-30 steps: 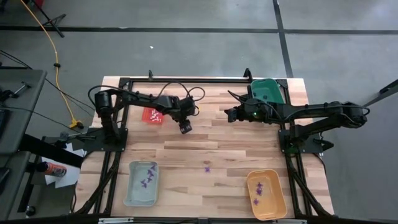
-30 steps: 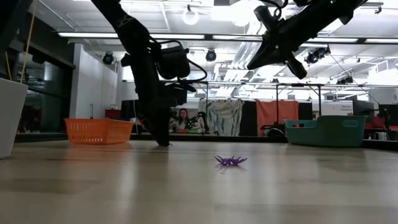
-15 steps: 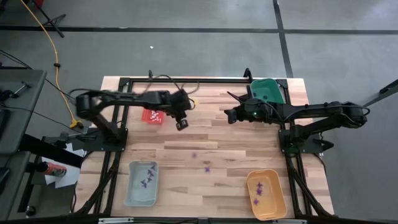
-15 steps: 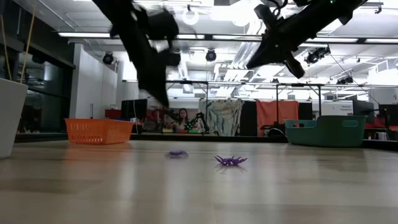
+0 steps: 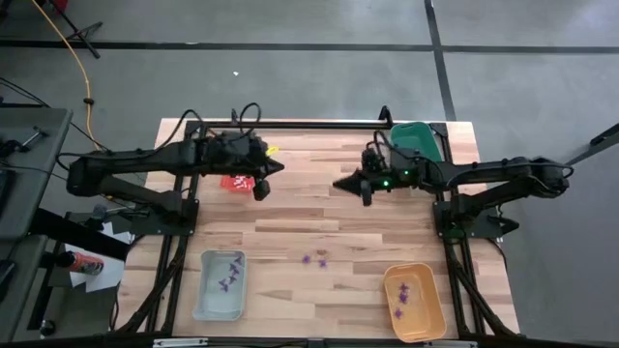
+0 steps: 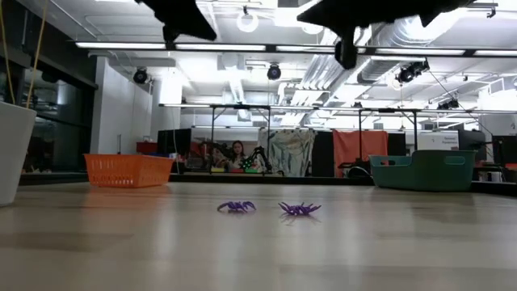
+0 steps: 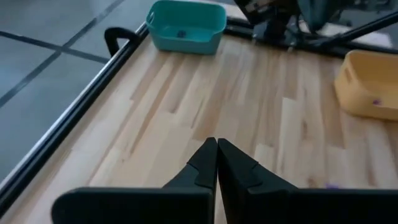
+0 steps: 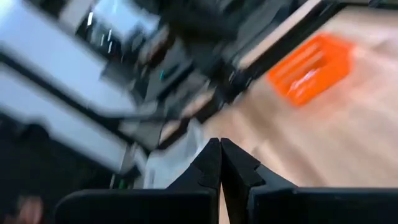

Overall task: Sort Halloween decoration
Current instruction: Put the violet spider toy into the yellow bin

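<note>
Two purple Halloween decoration pieces [image 5: 313,258] lay side by side at lower centre of the desk [image 5: 368,222], below both clenched, empty end effectors, right end effector slightly nearer than left end effector.

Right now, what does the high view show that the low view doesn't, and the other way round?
Only the high view: the purple pieces inside the pale blue tray and the orange tray, plus the shut left hand beside the red tray and the shut right hand.

Only the low view: the room beyond the table, with a person seated there.

Both: two loose purple pieces on the bare table, and the green tray.
</note>
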### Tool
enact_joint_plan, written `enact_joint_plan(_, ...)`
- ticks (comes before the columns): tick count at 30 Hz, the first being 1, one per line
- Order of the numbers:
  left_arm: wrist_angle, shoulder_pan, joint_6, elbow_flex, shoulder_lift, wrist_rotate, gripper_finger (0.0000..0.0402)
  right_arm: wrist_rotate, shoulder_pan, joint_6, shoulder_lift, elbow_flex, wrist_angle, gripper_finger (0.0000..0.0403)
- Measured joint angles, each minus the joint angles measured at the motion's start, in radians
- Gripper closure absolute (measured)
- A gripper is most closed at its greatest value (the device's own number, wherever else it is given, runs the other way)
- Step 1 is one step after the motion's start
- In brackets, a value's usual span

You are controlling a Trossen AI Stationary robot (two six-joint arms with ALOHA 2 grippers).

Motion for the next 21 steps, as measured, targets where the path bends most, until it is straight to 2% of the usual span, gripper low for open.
enact_joint_plan(3,0.003,-0.031,-0.033,0.0,-0.019,-0.013,0.0401,-0.032,0.044,-0.075,0.034,0.095,-0.143,0.04)
enact_joint_plan(6,0.018,-0.053,-0.054,0.0,-0.051,-0.033,0.0401,-0.031,0.093,-0.229,0.115,0.233,-0.36,0.0383)
enact_joint_plan(12,0.02,-0.062,-0.1,0.0,-0.123,-0.133,0.0401,-0.033,0.17,-0.532,0.331,0.467,-0.734,0.0291)
enact_joint_plan(17,0.009,-0.062,-0.096,0.001,-0.169,-0.177,0.0401,-0.135,0.199,-0.718,0.491,0.554,-0.865,0.0213)
enact_joint_plan(21,0.01,-0.061,-0.074,0.001,-0.187,-0.181,0.0401,-0.156,0.246,-0.844,0.589,0.56,-0.868,0.0188)
